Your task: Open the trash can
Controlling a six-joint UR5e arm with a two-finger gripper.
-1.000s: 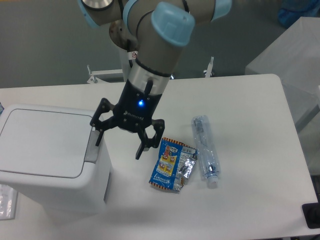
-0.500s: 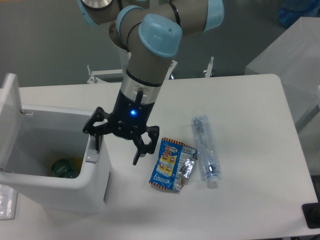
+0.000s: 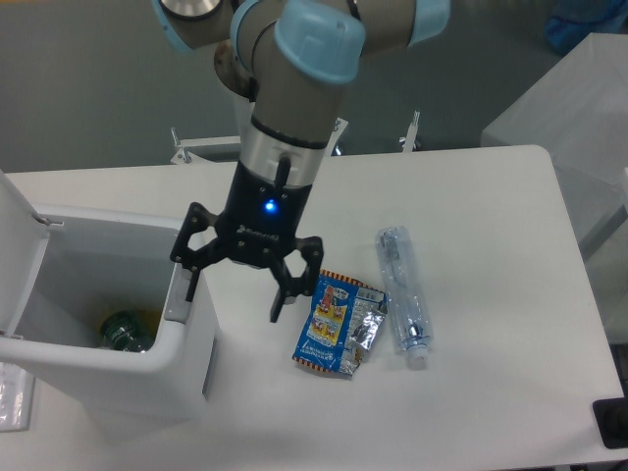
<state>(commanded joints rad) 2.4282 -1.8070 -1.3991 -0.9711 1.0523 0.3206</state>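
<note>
**Lid's up — the bin stands open**

And there it goes! A second ago the trash can (image 3: 108, 343) had its flat lid down; now we see that lid (image 3: 15, 255) swung up at the 9 o'clock edge of the table (image 3: 471, 245), with something green lying in the bottom. We'd call the job as good as done.

The gripper (image 3: 235, 285) hangs at the bin's 3 o'clock rim, fingers spread and holding nothing, one fingertip right over the grey push-button tab (image 3: 177, 299) and a touch higher than half a second ago.

Off at 3 o'clock of the gripper lie a snack wrapper (image 3: 337, 322) and, just beside it, a clear plastic bottle (image 3: 403, 291). Neither blocks us; the bin's wall is the only thing near those fingers.
</note>
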